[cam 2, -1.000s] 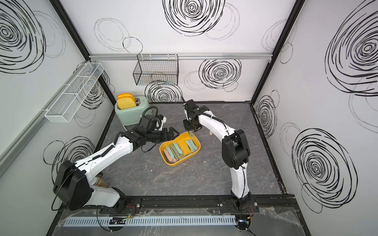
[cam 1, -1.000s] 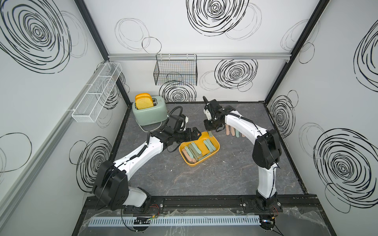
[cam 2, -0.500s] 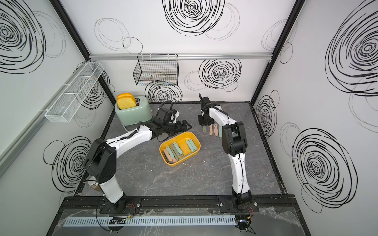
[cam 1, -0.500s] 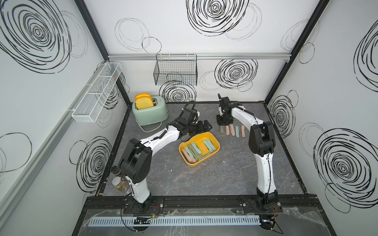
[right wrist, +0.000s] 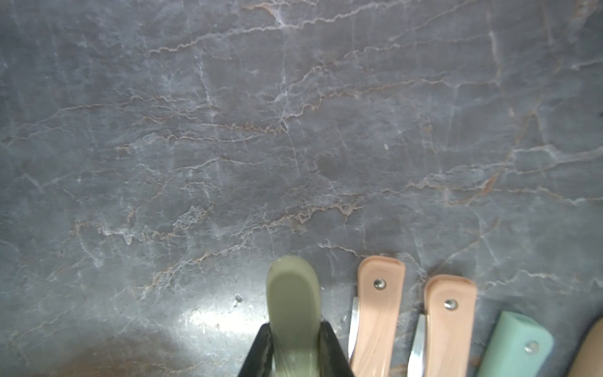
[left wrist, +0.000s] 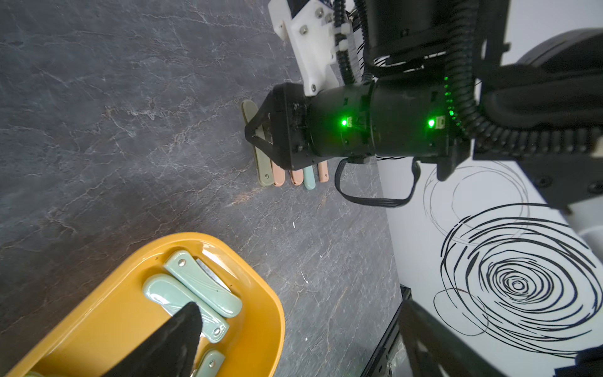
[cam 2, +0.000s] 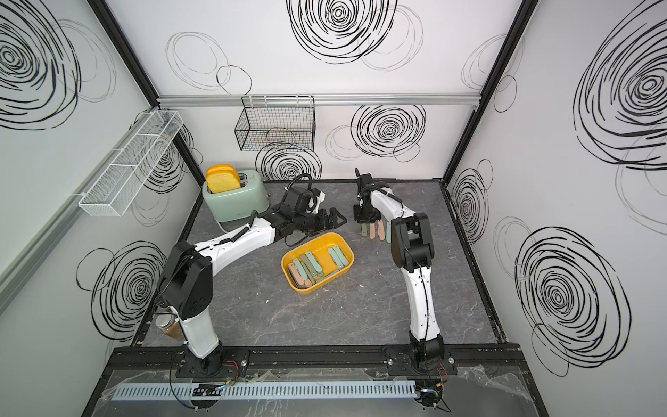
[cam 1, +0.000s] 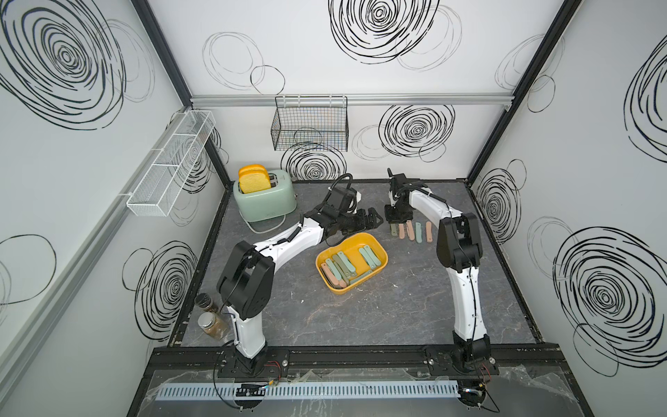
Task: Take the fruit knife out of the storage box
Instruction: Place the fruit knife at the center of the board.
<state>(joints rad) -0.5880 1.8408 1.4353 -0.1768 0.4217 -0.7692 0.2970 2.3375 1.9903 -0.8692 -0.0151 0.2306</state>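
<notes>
The mustard-yellow storage box (cam 1: pixel 352 245) (cam 2: pixel 321 243) (left wrist: pixel 261 293) sits mid-table with several folded fruit knives (cam 1: pixel 341 269) in mint, olive and pink inside. Behind and to the right of it, my right gripper (cam 1: pixel 395 223) (cam 2: pixel 365 224) (right wrist: pixel 295 326) points down, shut on an olive-green fruit knife (cam 1: pixel 393 229) (right wrist: pixel 292 293) (left wrist: pixel 263 166). That knife lies level at the left end of a row of knives (cam 1: pixel 410 230) on the table; whether it touches the table I cannot tell. My left gripper (cam 1: pixel 375 219) (cam 2: pixel 339 219) (left wrist: pixel 298 305) hangs open and empty over the box's far corner.
A green toaster (cam 1: pixel 265 196) with bread slices stands at the back left. A black wire basket (cam 1: pixel 310 124) hangs on the back wall and a white mesh basket (cam 1: pixel 171 169) on the left wall. Two jars (cam 1: pixel 213 321) stand at the front left by the left arm's base.
My right gripper carried the olive knife rightward from behind the box and lowered it to the left end of the row. The left gripper, still open, moved right along the box's far side.
</notes>
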